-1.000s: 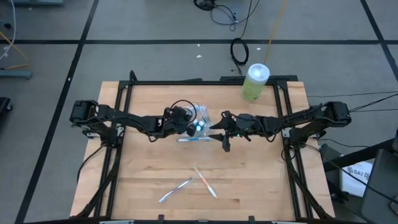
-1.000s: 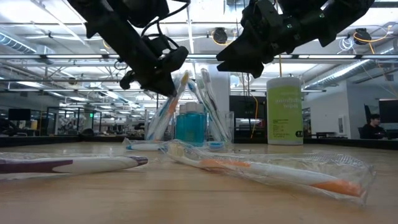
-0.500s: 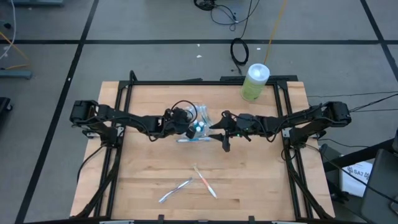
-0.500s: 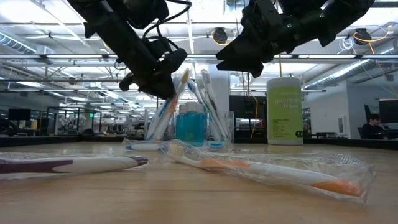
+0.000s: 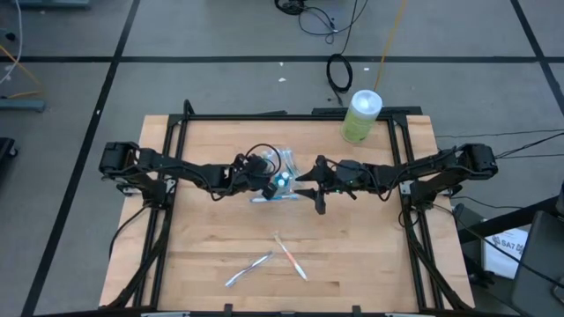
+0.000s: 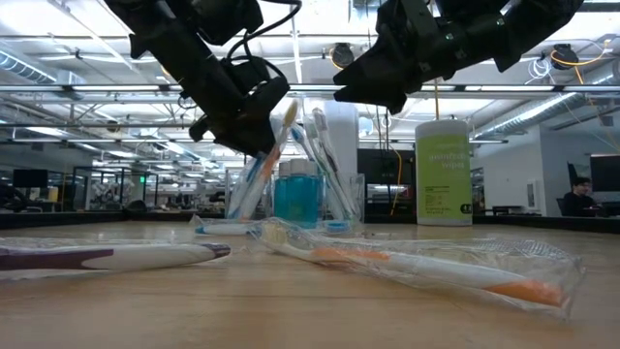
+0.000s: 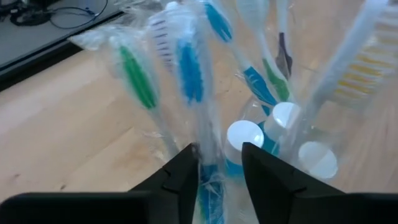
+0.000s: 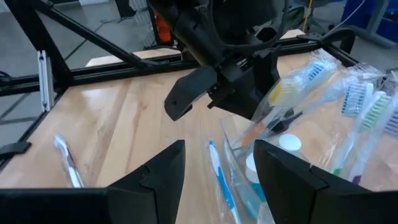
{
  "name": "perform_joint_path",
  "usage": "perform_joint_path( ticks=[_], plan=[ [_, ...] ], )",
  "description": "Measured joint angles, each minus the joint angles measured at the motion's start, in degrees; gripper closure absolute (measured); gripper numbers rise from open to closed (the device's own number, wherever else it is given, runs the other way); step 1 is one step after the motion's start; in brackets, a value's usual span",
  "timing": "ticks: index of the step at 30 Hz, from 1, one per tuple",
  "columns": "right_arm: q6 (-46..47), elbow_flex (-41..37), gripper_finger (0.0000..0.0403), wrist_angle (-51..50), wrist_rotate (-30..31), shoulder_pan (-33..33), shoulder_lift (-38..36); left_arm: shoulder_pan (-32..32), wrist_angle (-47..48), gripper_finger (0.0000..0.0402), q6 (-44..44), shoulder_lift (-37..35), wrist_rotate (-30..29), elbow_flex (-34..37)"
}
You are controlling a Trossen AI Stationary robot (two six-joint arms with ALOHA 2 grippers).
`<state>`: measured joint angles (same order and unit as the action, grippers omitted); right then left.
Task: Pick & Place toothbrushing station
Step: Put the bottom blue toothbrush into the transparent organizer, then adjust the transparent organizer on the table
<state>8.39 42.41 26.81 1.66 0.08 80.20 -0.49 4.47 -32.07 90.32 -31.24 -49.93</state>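
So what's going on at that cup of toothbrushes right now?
Left gripper open over the cup, just letting go of a wrapped toothbrush. Right gripper open beside it, empty. Three toothbrushes lie loose on the table.

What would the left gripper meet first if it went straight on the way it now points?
Probably the wrapped toothbrushes in the clear cup; the left gripper points right at them, though depth is unclear.

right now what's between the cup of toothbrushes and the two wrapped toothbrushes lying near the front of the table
A blue-and-white wrapped toothbrush: in the high view, it lies just in front of the cup, with bare wood from there to the two loose wrapped toothbrushes near the front edge. The right end effector hangs just beside that stretch.
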Motion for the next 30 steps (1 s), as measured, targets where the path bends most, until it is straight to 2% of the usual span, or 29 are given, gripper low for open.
perform_joint_path(
  ticks=[6,20,25,30],
  plan=[
    [-1.99,0.0,0.022,-0.07,0.0,0.0,0.0,-0.46,0.77,0.0246,1.44,-0.92,0.42,0.0],
    [-2.02,0.0,0.022,-0.33,0.01,0.02,0.0,-4.82,2.97,0.0245,0.44,-6.99,0.83,-0.08],
    [-2.0,0.0,0.022,-0.08,0.01,0.02,0.0,-6.02,7.47,0.0245,-0.88,-8.28,4.81,-0.14],
    [-1.99,0.0,0.022,-0.15,-0.01,0.02,0.0,-8.71,14.0,0.0245,-1.33,-9.18,6.01,-0.04]
  ],
)
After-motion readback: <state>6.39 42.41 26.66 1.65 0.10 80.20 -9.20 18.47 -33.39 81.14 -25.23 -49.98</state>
